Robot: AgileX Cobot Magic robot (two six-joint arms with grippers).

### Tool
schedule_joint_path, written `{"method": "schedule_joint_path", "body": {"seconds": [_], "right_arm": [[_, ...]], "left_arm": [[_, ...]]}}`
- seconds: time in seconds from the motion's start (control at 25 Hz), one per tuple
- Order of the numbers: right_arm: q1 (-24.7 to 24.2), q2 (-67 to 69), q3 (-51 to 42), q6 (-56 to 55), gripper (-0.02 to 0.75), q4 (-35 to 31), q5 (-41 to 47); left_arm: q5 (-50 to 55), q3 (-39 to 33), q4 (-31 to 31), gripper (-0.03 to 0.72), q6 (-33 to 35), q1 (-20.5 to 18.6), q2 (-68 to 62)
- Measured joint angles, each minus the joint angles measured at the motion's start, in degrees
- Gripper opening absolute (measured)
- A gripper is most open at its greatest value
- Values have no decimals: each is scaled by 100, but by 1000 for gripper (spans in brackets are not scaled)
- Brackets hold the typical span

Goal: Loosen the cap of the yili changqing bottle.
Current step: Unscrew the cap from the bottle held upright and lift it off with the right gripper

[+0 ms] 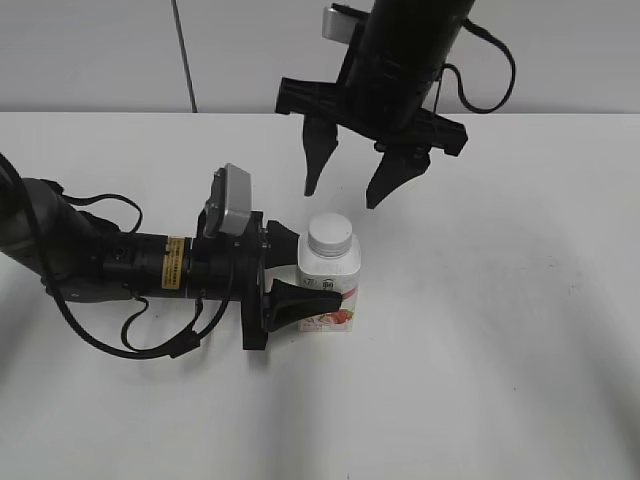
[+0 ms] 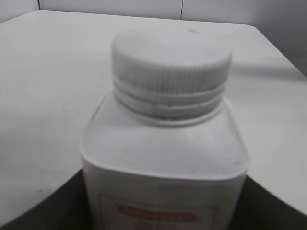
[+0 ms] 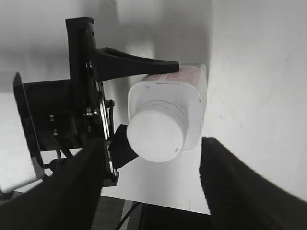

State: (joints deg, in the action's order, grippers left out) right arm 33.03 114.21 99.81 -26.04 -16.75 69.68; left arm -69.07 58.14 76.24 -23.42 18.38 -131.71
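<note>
- On the left, the left gripper (image 1: pixel 300 272) lies low and level over the white table (image 1: pixel 500 350), and its two black fingers (image 3: pixel 144 63) press on opposite sides of the yili changqing bottle (image 1: pixel 330 283). The jaws are closed only as far as the bottle's body allows, so the bottle is held firmly near its lower part.
- In the middle, the bottle stands upright on the table, a little left of the centre. The label with the red fruit picture faces the front.
- The cap (image 1: pixel 329 233) sits on the neck. In the left wrist view the ribbed cap (image 2: pixel 171 60) is level, and it seems fully screwed down; I see no gap that shows loosening.
- On the right and above, the right gripper (image 1: pixel 348 183) hangs over the bottle with its jaws spread wide. It holds nothing and is clearly apart from the cap.
- My judgement: the holding step is done, and the main work is left. The right gripper must come down around the cap, close on it and turn it.
</note>
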Motion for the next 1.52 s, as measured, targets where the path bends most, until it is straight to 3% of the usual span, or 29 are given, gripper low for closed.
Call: {"method": "schedule_joint_path", "body": {"seconds": [0.4,1.52], "right_arm": [[211,410,23,-11,494,6,0],[211,603,30,-18,491,108,0]], "left_arm": [[0,0,0,443,5,0,0],[-2,0,5,442,5,0,0]]}}
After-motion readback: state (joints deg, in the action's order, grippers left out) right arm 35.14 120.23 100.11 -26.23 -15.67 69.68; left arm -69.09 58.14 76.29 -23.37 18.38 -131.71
